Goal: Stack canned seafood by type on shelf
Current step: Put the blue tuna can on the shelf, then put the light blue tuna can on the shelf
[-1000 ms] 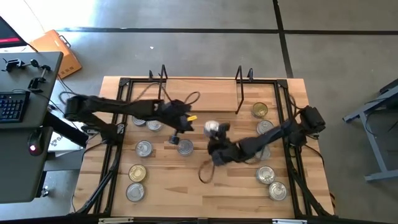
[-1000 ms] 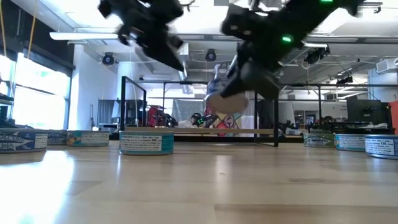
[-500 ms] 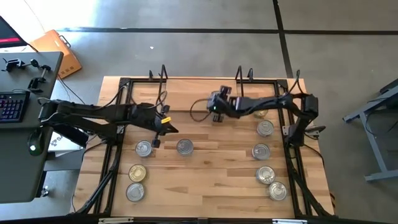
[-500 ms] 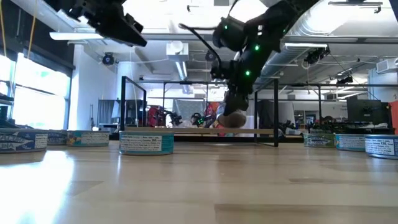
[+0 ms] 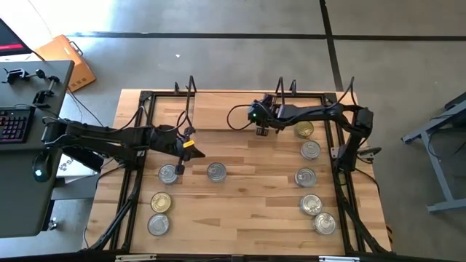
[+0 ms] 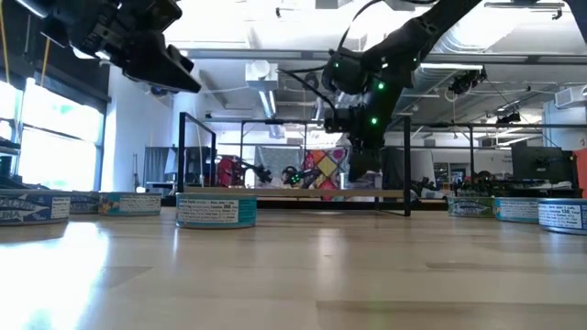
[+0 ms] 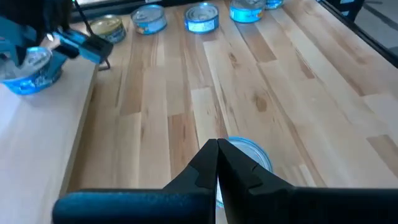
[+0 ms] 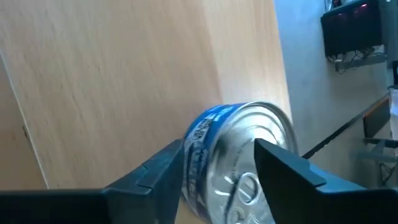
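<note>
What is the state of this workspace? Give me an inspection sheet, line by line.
Surface: wooden table, light planks.
Job's things: nine tins loose on the table, two of them gold-topped; a blue-label tin at the shelf.
Clutter: nothing seen.
Grippers: left gripper shut, above a table tin; right gripper at the shelf with the blue-label tin.
Cables: loop by the right arm.
Surroundings: keyboard and orange box beside the table.

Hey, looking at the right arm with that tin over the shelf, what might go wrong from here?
1. The blue-labelled tin sits tilted between the right pincer's parting jaws, so it may land on edge and roll along the shelf.
2. It is near the shelf's wire upright, which it might bump.
</note>
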{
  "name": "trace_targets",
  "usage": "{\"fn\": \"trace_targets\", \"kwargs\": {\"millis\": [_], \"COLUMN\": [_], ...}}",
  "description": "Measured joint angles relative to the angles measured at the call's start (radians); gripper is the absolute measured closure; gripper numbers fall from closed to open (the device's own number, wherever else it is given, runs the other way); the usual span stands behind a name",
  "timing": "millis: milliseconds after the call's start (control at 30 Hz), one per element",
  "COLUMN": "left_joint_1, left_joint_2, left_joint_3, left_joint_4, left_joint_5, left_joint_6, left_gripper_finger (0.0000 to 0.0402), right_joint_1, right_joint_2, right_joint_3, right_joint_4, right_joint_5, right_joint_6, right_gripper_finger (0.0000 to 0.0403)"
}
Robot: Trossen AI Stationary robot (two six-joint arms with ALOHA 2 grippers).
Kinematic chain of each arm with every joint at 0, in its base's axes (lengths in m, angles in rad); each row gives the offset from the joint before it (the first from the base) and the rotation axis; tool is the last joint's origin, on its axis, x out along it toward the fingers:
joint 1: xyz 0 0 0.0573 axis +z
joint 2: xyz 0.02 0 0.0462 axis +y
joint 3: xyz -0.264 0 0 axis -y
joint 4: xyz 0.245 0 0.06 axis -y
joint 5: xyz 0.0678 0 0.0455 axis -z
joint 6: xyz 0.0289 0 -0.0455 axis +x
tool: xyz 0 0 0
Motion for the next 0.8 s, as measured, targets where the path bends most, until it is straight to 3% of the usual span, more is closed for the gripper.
{"fn": "trace_targets", "kwargs": {"millis": [233,667,800], "left_joint_1": [-0.009,-0.041,-0.045], "left_joint_2": [0.001,0.001,0.001], "left_joint_3": [-0.001,-0.001,-0.001], "left_joint_4": [0.008,0.053,0.068], "left_joint_5": [-0.001,-0.002,-0.002], "left_joint_6": [-0.022,-0.022,-0.021], "left_gripper_finger": [0.0401,0.0401,0.0401], "right_joint_1": [-0.003,-0.039,-0.019], "right_joint_2": [-0.002,-0.002,-0.002], "right_joint_3": [0.001,0.001,0.028], "right_joint_4": [0.002,0.029,0.056], "right_joint_5": [0.106,0.120,0.122], "right_joint_6": [-0.037,0.008,0.145], "right_gripper_finger": [0.0180,0.0178,0.0178]}}
